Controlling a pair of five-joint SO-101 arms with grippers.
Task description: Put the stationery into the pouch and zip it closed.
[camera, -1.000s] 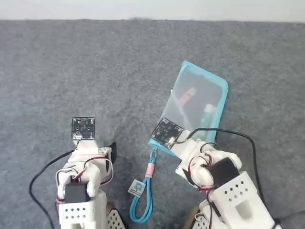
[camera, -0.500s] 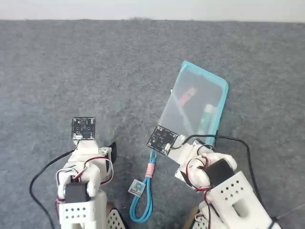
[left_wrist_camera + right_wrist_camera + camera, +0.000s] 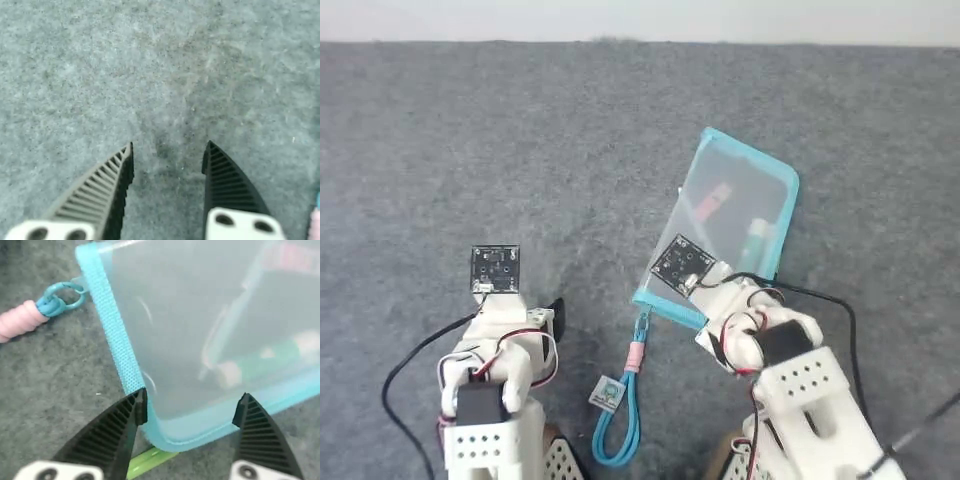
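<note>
A translucent pouch [image 3: 732, 215] with a teal border lies flat on the grey carpet, with a red item [image 3: 713, 200] and a green-and-white item [image 3: 757, 238] inside. My right arm [image 3: 760, 340] hangs over its near end. In the right wrist view the right gripper [image 3: 192, 405] is open, its fingers on either side of the pouch's [image 3: 200, 325] teal-edged corner. A lime-green strip [image 3: 150, 460] shows under that corner. The zip's teal cord [image 3: 620, 420] with its pink bead [image 3: 635, 355] trails toward the front. My left gripper [image 3: 167, 150] is open over bare carpet.
A small square tag [image 3: 608, 393] hangs on the cord between the two arms. The left arm [image 3: 495, 340] stands at the front left, well apart from the pouch. Grey carpet stretches away to the back and left.
The right arm first drew back toward the front left, then came forward and right over the pouch's near end. The pouch and the left arm have stayed put.
</note>
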